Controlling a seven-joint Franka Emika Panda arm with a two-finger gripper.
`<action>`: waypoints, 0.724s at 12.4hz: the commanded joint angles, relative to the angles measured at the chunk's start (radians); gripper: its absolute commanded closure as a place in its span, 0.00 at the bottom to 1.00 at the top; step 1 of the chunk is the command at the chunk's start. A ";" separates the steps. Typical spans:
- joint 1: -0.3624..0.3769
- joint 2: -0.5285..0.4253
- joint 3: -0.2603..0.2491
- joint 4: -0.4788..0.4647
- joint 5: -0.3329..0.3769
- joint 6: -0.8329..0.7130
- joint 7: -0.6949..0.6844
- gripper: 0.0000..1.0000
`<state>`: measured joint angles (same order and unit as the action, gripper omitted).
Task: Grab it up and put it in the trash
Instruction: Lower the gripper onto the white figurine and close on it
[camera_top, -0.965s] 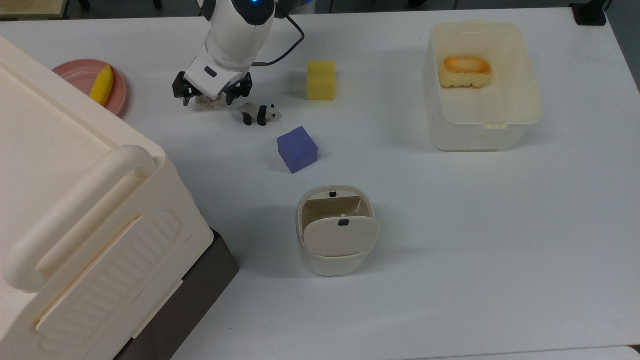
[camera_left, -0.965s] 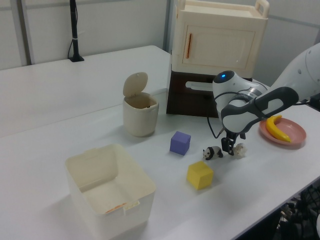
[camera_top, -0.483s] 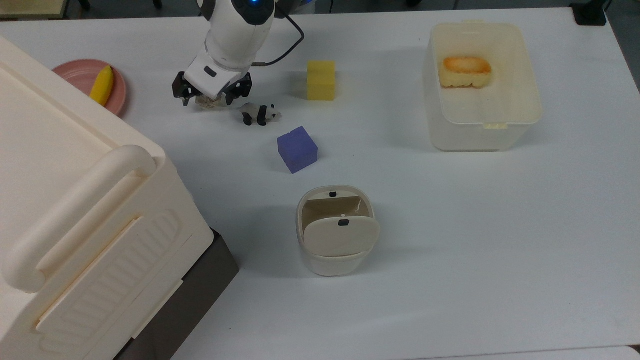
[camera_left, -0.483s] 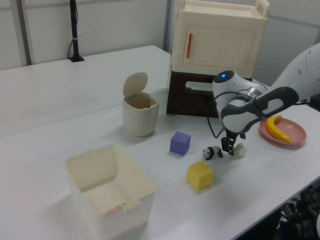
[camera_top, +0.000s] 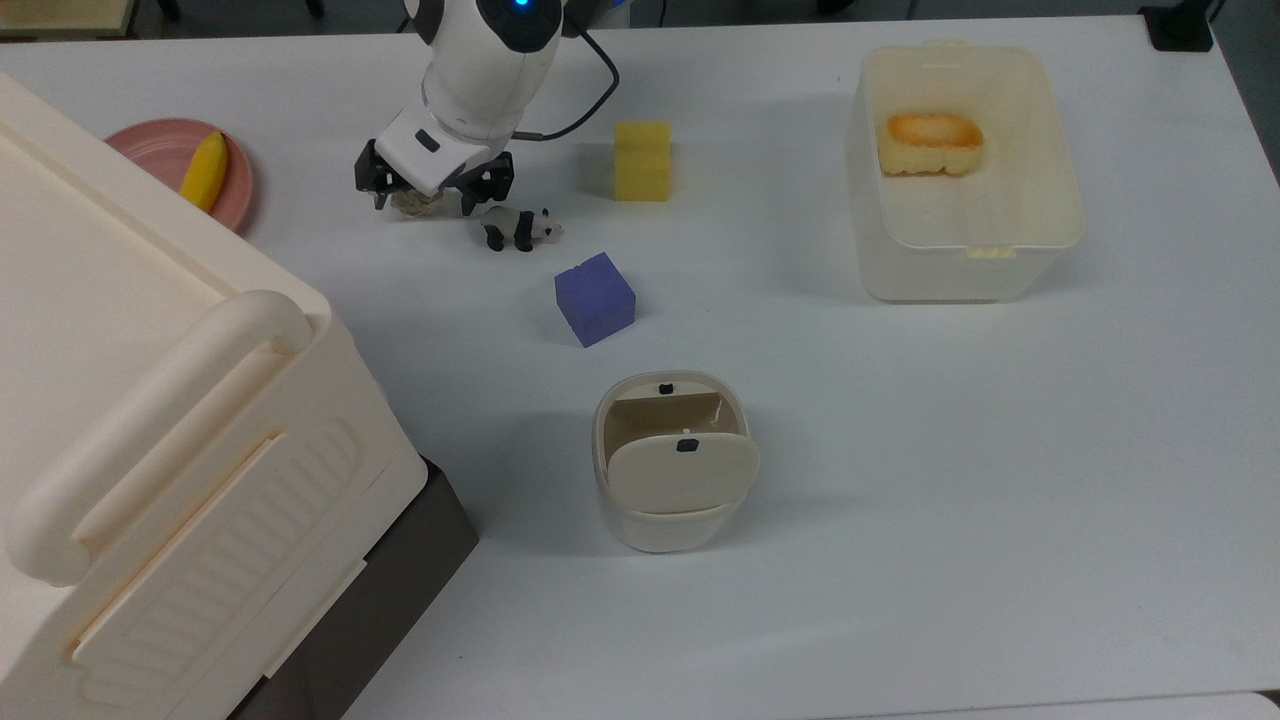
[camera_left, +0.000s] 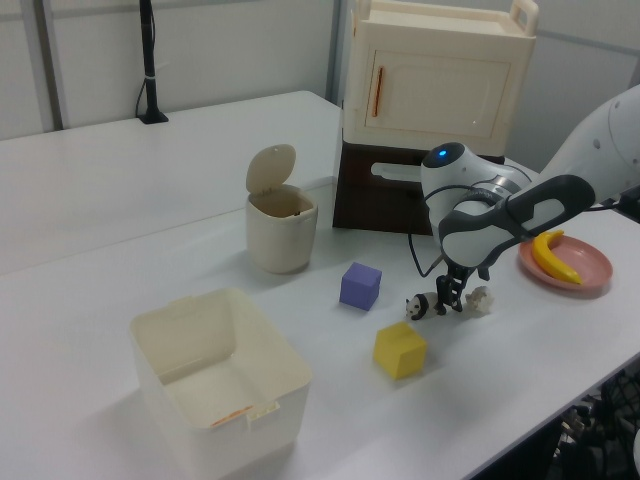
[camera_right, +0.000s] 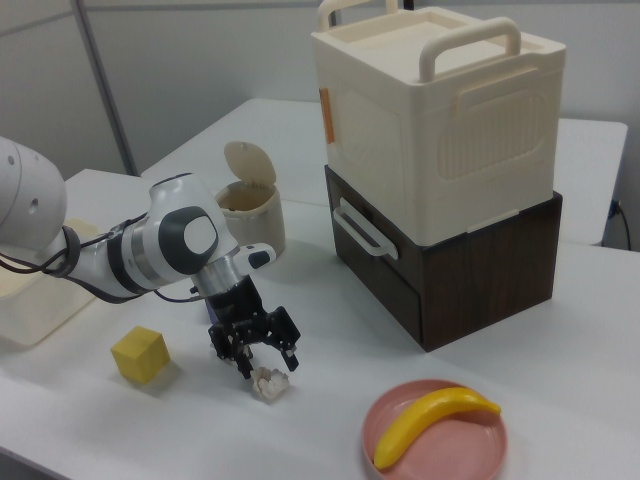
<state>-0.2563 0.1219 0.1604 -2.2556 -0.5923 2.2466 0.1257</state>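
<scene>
The paper ball (camera_right: 268, 383) is seen lying on the white table (camera_top: 950, 500), just under the gripper (camera_right: 256, 352), whose fingers are spread apart above it and closed on nothing. No grasp is judged to have been made yet, so the task is reckoned to be at its first step: the ball is yet to be clamped, lifted, carried to the trash bin (camera_top: 665, 520) and dropped in. The bin's flap lid (camera_top: 682, 480) is tilted, and an opening is left behind it in the top view.

Counted outward from the ball: one paper ball and one gripper; one toy panda (camera_top: 518, 228) near the ball; two cubes, one yellow (camera_top: 641, 160) and one purple (camera_top: 594, 298); one pink plate (camera_top: 150, 145) on which one banana (camera_top: 203, 171) is laid; one trash bin, well apart from the ball, beyond the purple cube; one large cream box (camera_top: 150, 450) with a handle, set on one dark cabinet (camera_right: 480, 270); and one translucent tub (camera_top: 960, 270) in which one piece of bread (camera_top: 930, 143) is held
</scene>
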 joint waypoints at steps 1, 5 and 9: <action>0.011 0.001 0.001 0.001 -0.012 -0.025 0.107 0.00; 0.011 0.025 0.001 -0.002 -0.012 -0.025 0.147 0.21; 0.011 0.028 0.001 -0.002 -0.012 -0.027 0.137 1.00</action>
<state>-0.2563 0.1500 0.1606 -2.2573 -0.5923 2.2459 0.2414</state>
